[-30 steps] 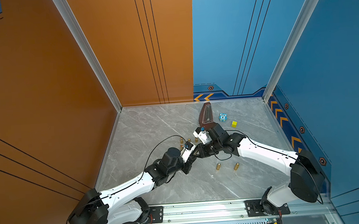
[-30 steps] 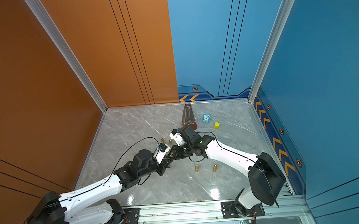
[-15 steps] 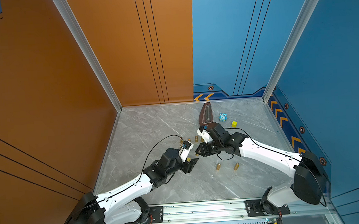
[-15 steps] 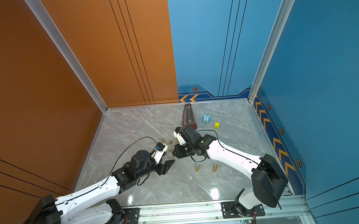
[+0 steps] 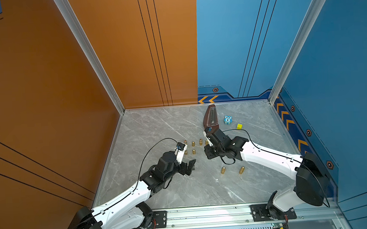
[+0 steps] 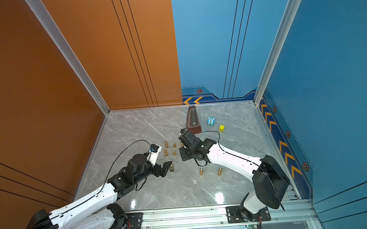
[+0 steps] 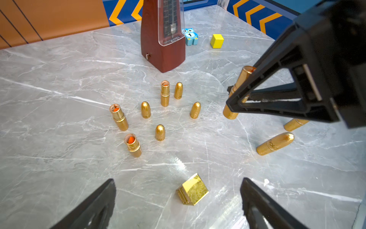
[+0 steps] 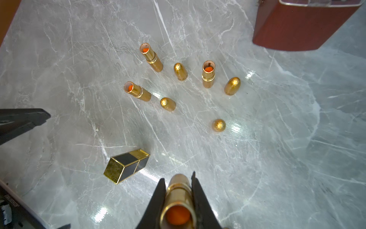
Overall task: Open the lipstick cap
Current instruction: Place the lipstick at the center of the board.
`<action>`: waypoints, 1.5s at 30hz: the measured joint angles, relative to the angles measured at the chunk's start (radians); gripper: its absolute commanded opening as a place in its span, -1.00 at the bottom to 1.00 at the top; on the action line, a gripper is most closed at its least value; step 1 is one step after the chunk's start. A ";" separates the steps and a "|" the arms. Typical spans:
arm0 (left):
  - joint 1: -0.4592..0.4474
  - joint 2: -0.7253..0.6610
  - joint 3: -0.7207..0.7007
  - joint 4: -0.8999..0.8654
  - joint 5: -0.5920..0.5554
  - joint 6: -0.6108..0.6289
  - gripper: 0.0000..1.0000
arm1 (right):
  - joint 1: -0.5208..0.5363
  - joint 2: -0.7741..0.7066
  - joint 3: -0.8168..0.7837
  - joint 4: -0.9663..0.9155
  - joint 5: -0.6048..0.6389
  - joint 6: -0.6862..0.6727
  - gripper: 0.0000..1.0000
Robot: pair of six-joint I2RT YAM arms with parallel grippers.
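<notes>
My right gripper (image 8: 177, 177) is shut on a gold lipstick (image 8: 178, 198) with no cap on it; its open end shows orange. That lipstick (image 7: 237, 91) is held upright well above the table. My left gripper (image 7: 178, 181) is open, apart from the right one, in both top views (image 5: 190, 166) (image 6: 167, 167). On the table below and beyond its jaws stands a square black-and-gold lipstick (image 7: 192, 189) (image 8: 126, 168), touching neither finger. Several bullet-shaped gold caps, such as one cap (image 7: 160, 132), stand loose among three uncapped lipsticks, one of them (image 7: 133, 145) nearest my left gripper.
Two capped gold lipsticks (image 5: 223, 170) (image 5: 241, 170) lie near the right arm. A brown metronome (image 5: 211, 117), a blue owl toy (image 5: 227, 119) and a yellow cube (image 5: 239, 126) stand at the back. Walls enclose the marble table (image 5: 157, 132) on three sides.
My left gripper has drawn back from the right gripper toward the near left and has gone from shut to open. The right gripper stays shut on its lipstick.
</notes>
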 measured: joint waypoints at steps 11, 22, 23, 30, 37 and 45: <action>0.097 -0.037 -0.049 -0.017 -0.018 -0.047 0.97 | 0.042 0.158 0.002 0.115 0.122 -0.053 -0.66; 0.138 -0.040 -0.060 -0.019 -0.017 -0.059 0.97 | 0.038 0.250 0.002 0.217 0.160 -0.079 -0.66; 0.138 -0.040 -0.060 -0.020 -0.017 -0.060 0.97 | 0.035 0.257 0.002 0.225 0.163 -0.079 -0.66; 0.148 -0.047 -0.060 -0.021 -0.014 -0.061 0.97 | 0.008 0.278 0.002 0.272 0.172 -0.087 -0.65; 0.149 -0.047 -0.060 -0.021 -0.012 -0.062 0.97 | 0.001 0.301 0.002 0.317 0.171 -0.104 -0.65; 0.149 -0.047 -0.060 -0.021 -0.006 -0.069 0.97 | -0.004 0.327 -0.006 0.351 0.172 -0.109 -0.65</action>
